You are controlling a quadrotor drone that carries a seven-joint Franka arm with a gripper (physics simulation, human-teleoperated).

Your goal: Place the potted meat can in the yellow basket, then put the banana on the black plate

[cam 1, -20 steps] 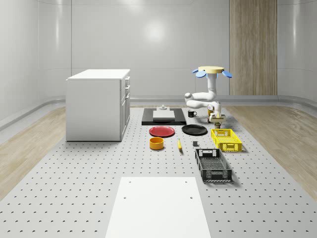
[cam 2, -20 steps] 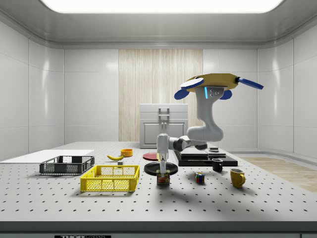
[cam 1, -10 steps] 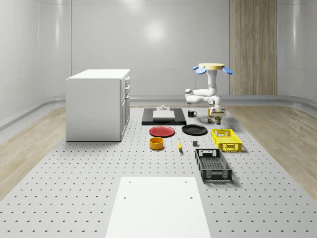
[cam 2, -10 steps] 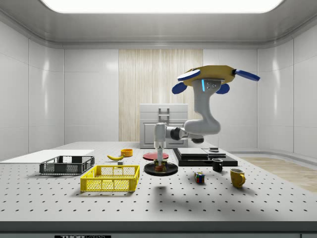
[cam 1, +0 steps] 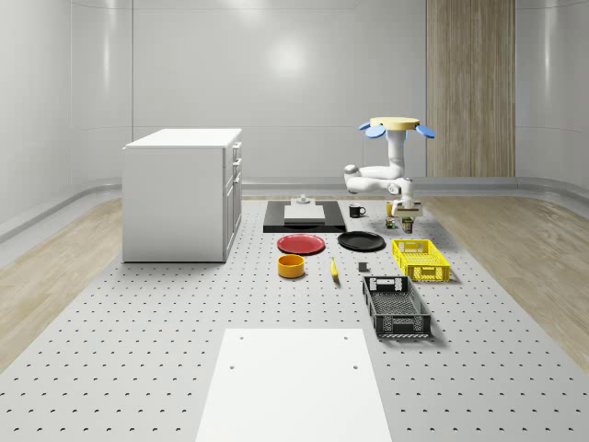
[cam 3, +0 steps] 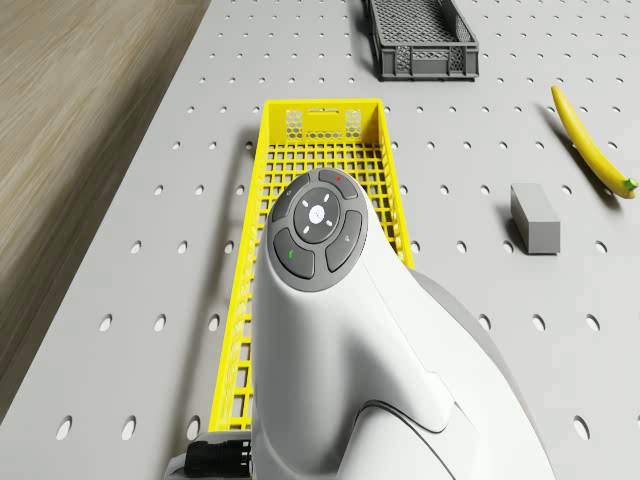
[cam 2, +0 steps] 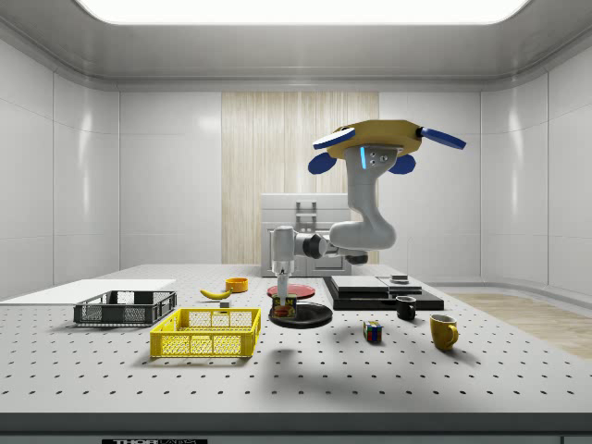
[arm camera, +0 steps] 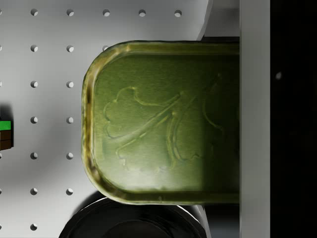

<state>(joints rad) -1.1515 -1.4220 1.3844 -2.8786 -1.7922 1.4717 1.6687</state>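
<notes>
White walls and a pale wood panel ring a big grey perforated table [cam 1: 138, 368], and that's our stage. Biggest thing on it is the white drawer cabinet [cam 1: 181, 193], well apart from the action. Hovering above the table's far end is the yellow-bodied, blue-rotored drone [cam 2: 379, 146], its white arm [cam 2: 356, 231] bent down and out toward the side view's left.

Down a size: the yellow mesh basket [cam 2: 207, 332] sits empty on the table, with the dark grey crate [cam 2: 125, 307] beyond it and the round black plate [cam 1: 361, 241] nearby. The curved yellow banana [cam 3: 590, 140] lies on the table, untouched, just beside a small grey block [cam 3: 535, 217].

Now the prize: the rectangular potted meat can [cam 2: 286, 310] with its green lid hangs off the table in the gripper [cam 2: 283, 298], which is closed on it, near the basket's end but not yet over it, low in front of the plate in the side view.

My read: stiff metal, smooth sides, modest weight, so it could slip. A squeeze across the flat sides looks the safest hold.
</notes>
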